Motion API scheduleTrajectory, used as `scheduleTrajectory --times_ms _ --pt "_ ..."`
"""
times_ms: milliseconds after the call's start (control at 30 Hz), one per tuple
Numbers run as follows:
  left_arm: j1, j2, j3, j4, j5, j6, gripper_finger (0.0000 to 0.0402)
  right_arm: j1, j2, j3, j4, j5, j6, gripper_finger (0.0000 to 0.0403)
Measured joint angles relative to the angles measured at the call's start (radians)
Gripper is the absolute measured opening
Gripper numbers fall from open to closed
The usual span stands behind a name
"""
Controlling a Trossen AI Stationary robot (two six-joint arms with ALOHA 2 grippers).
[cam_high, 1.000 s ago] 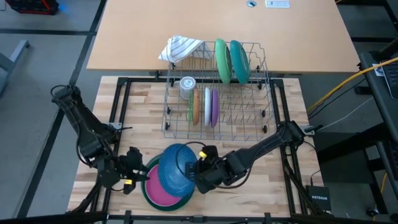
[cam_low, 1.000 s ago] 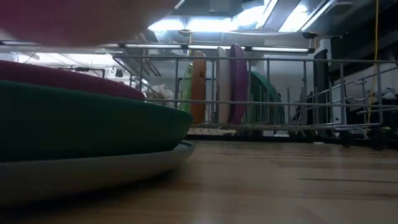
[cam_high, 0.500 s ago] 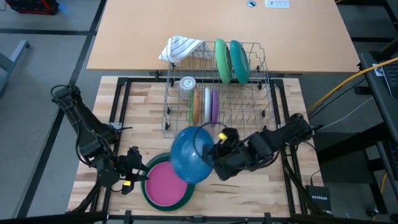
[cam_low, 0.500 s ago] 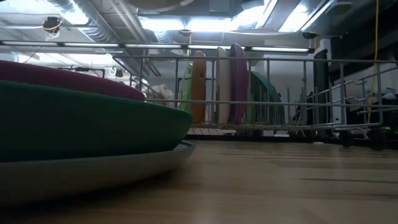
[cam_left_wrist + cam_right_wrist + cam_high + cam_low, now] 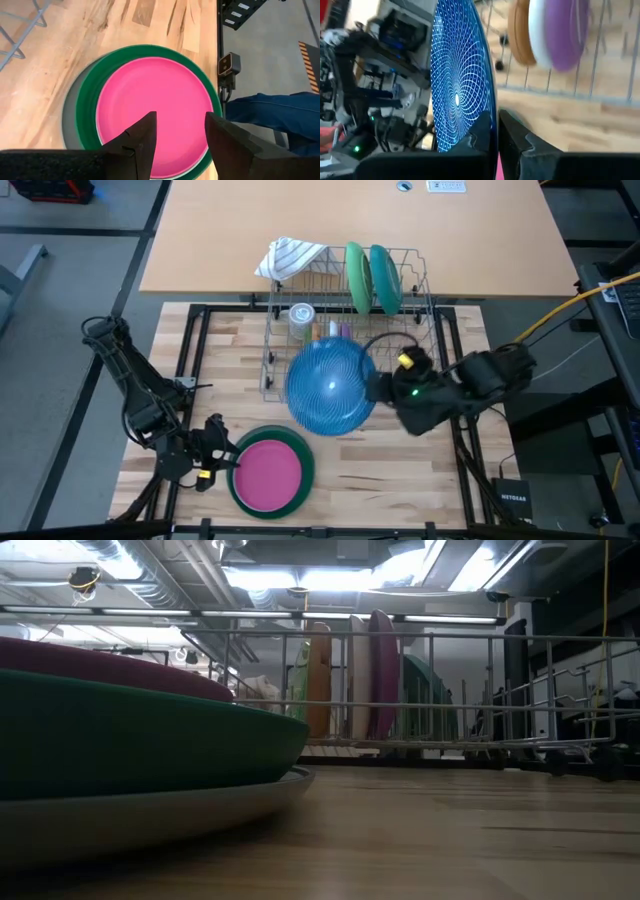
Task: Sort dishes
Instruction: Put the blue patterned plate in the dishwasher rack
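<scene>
The left hand (image 5: 205, 455) hung with its fingers parted and empty, just beside the stack at the near edge of the counter (image 5: 400, 470). That stack now showed the pink plate (image 5: 266, 477) uncovered on top, resting in the dark green plate (image 5: 306, 470); a second before, the blue plate (image 5: 331, 387) had lain over it. The blue plate had since been lifted clear, carried away from the stack and turned flatter, and it now stood above the near part of the wire rack (image 5: 420, 330). The right hand (image 5: 495, 131) was closed on its rim. In the rack stood the tan plate (image 5: 518, 30), white plate (image 5: 536, 35) and purple plate (image 5: 565, 32), with the green plate (image 5: 357, 278) and teal plate (image 5: 382, 277) farther back. Judged from this, slotting the blue plate was the step in hand.
</scene>
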Motion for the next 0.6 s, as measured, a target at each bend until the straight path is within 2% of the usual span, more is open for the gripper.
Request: scheduleTrajectory --times_ms 133,333,467,600 --pt "0.01 0.0 0.0 0.0 -0.008 0.017 0.0156 -0.011 -0.051 -0.001 -0.001 0.092 -0.083 0.0016" --pt "0.04 0.0 0.0 0.0 -0.012 0.026 0.0156 -0.139 -0.123 -0.001 -0.003 0.113 -0.233 0.0016" --pt "0.069 0.0 0.0 0.0 -0.017 0.026 0.0156 -0.304 -0.166 -0.001 -0.004 0.044 -0.404 0.0016" --pt "0.103 0.0 0.0 0.0 -0.017 0.026 0.0156 -0.516 -0.205 -0.001 -0.005 -0.086 -0.589 0.0016"
